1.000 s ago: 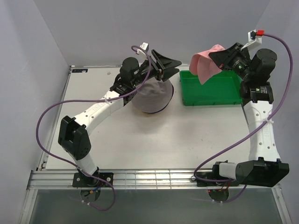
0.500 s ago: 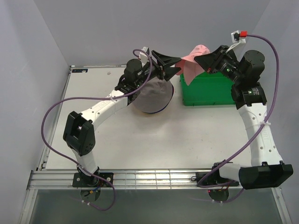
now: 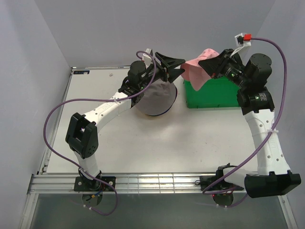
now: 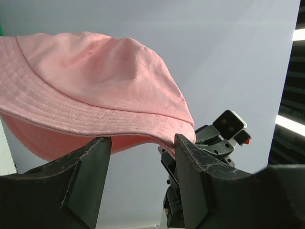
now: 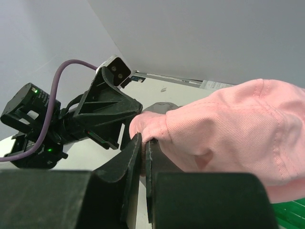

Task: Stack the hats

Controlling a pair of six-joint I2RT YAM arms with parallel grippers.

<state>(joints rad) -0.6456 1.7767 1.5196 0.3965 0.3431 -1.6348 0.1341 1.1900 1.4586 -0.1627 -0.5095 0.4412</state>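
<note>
A pink hat point(image 3: 195, 75) hangs in the air over the left end of the green bin point(image 3: 214, 95). My right gripper point(image 3: 204, 63) is shut on its brim; in the right wrist view the two fingers point(image 5: 136, 152) pinch a fold of the pink hat point(image 5: 228, 129). My left gripper point(image 3: 182, 66) is open and points right at the hat, its tips just short of the cloth. From the left wrist, the pink hat point(image 4: 95, 90) fills the view above my open left gripper point(image 4: 143, 143). Below the left gripper a grey hat point(image 3: 155, 98) tops a pile on the table, a darker brim showing underneath.
The green bin stands at the back right of the white table point(image 3: 181, 143). Grey walls close in the back and sides. Purple cables loop from both arms, one over the table's left side point(image 3: 50, 119).
My right arm has moved slightly left with the pink hat, still above the bin's left end and now just in front of the left gripper. The left gripper has shifted slightly right and stays open.
</note>
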